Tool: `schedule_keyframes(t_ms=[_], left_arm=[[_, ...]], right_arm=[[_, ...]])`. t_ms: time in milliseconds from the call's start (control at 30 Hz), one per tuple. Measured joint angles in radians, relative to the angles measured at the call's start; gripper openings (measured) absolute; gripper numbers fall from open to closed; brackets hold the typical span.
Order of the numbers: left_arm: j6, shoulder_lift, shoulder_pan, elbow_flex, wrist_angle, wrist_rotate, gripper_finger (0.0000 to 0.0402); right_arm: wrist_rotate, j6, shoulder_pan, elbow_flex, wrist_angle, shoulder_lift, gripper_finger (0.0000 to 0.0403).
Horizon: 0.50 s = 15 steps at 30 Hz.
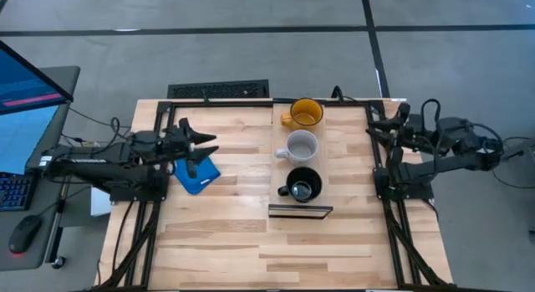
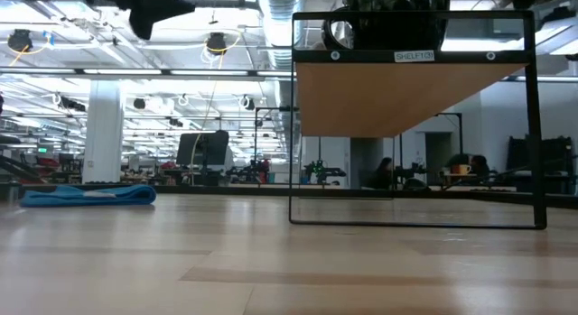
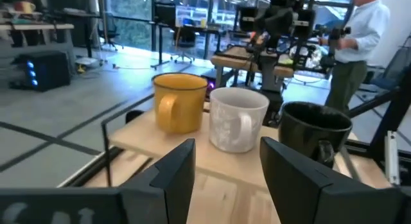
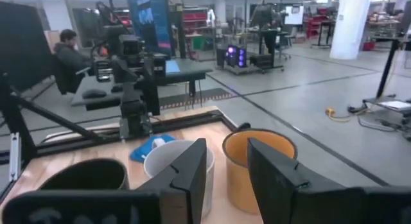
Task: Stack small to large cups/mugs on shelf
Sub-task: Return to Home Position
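My left gripper [image 1: 207, 147] hangs above the flat blue square pad [image 1: 196, 173], fingers moderately apart, holding nothing. My right gripper [image 1: 378, 130] sits at the table's right edge, gap narrower, also empty. On the long light-wood shelf [image 1: 323, 162], 3 mugs stand in 1 row: yellow-orange mug [image 1: 305, 113], light grey mug [image 1: 301, 146], glossy black mug [image 1: 303, 184]. All 3 are seemingly empty.

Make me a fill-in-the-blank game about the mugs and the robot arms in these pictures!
1. On the shelf, the white mug stands ____ the yellow mug and the black mug.
2. The number of mugs on the shelf is ____.
3. The flat square object by the left gripper is coloured ____.
4. The right gripper has its fingers ____.

Missing words: between; three; blue; open.
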State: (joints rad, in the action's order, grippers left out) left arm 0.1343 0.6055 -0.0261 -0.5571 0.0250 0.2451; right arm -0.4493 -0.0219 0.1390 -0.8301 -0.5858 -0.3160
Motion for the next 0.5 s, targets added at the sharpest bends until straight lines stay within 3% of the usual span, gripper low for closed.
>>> schedule_keyframes(t_ms=[200,500], left_arm=[[0.025,-0.132,-0.087,0.125,0.031,-0.021,0.0167],[0.096,-0.220,-0.294,0.280,0.170,-0.275,0.0167]], right_arm=[[0.006,0.036,0.000,0.091,0.022,0.092,0.0133],[0.007,0.081,0.000,0.156,0.071,0.207,0.0135]])
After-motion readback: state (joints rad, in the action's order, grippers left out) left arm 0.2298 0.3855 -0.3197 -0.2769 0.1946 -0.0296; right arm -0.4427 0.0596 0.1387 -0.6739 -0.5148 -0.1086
